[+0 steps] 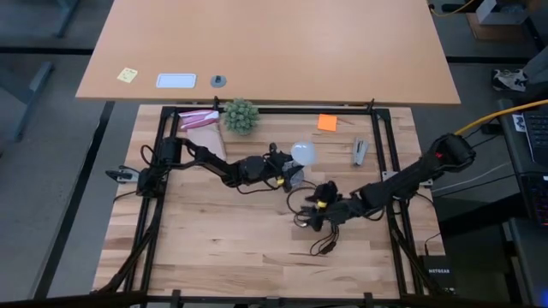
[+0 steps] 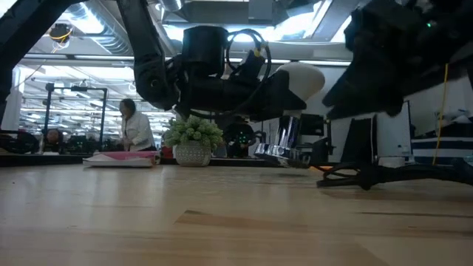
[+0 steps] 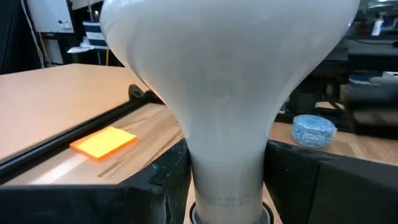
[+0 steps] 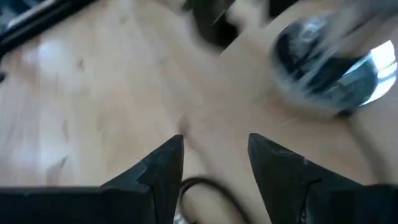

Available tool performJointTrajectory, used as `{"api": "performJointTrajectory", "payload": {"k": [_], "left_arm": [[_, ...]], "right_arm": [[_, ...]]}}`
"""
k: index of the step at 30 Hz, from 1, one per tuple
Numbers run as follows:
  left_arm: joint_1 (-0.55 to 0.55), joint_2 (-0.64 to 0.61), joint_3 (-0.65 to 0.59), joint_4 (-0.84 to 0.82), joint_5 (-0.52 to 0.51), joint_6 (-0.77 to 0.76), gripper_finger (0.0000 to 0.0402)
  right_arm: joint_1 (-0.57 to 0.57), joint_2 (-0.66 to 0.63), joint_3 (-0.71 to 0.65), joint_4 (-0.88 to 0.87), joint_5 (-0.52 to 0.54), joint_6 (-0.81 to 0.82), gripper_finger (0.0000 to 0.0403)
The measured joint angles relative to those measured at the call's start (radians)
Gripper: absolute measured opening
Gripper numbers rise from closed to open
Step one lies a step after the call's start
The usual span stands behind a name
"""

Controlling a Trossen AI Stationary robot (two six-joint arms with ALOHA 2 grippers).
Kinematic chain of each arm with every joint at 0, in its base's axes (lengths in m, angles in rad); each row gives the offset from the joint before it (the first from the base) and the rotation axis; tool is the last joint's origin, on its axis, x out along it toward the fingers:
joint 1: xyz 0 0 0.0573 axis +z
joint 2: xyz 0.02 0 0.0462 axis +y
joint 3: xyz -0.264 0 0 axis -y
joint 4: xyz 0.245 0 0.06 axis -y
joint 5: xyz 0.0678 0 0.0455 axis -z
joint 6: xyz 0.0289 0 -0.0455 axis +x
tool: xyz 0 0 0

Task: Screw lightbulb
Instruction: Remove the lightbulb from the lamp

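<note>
1. Filling the left wrist view, the bulb (image 3: 227, 93) stands between the left gripper's (image 3: 227, 186) dark fingers (image 3: 165, 180), its narrow neck clamped between them and its dome pointing up.
2. From above, the bulb (image 1: 302, 153) is held off the table (image 1: 214, 239) near its middle, just beside the left gripper (image 1: 291, 174). The right gripper (image 1: 315, 216) is close by, nearer the front edge, with its jaws apart and nothing between them.
3. The right wrist view shows a silvery socket (image 4: 333, 65), blurred, held above the wood ahead of the open right fingers (image 4: 165, 168), with a black cord (image 4: 208, 190) near them.
4. Judged step: bringing right gripper to socket. To do it well, the right gripper probably needs to steady the socket first, since a loose socket would spin. The left should line the screw base up straight before turning; a tilted start risks cross-threading.
5. The bulb looks white and frosted, with a round dome narrowing like a cone to a greyish base. Smooth glass may slip if gripped lightly.
</note>
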Motion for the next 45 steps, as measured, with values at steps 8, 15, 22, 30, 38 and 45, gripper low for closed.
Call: {"api": "performJointTrajectory", "payload": {"k": [8,15,22,30,38,45], "left_arm": [[-0.044,0.0,0.0,0.001,0.0,0.0,0.0159],[-0.079,0.0,0.0,0.002,0.0,0.0,0.0159],[-0.099,0.0,0.0,0.005,0.0,-0.001,0.0159],[-0.098,0.0,0.0,0.009,-0.004,-0.001,0.0159],[-0.081,0.0,0.0,0.009,-0.008,0.042,0.0159],[-0.071,0.0,0.0,0.006,-0.008,0.05,0.0159]], "right_arm": [[-0.001,-0.082,0.0,-0.222,0.192,0.025,0.0188],[-0.038,0.009,0.001,-0.232,0.201,0.027,0.0188],[-0.134,0.085,0.001,-0.3,0.22,0.028,0.0188],[-0.233,0.155,0.001,-0.307,0.088,0.024,0.0188],[-0.198,0.238,0.002,-0.043,-0.062,0.023,0.0188],[-0.161,0.244,0.001,0.224,-0.154,0.024,0.0188]]}}
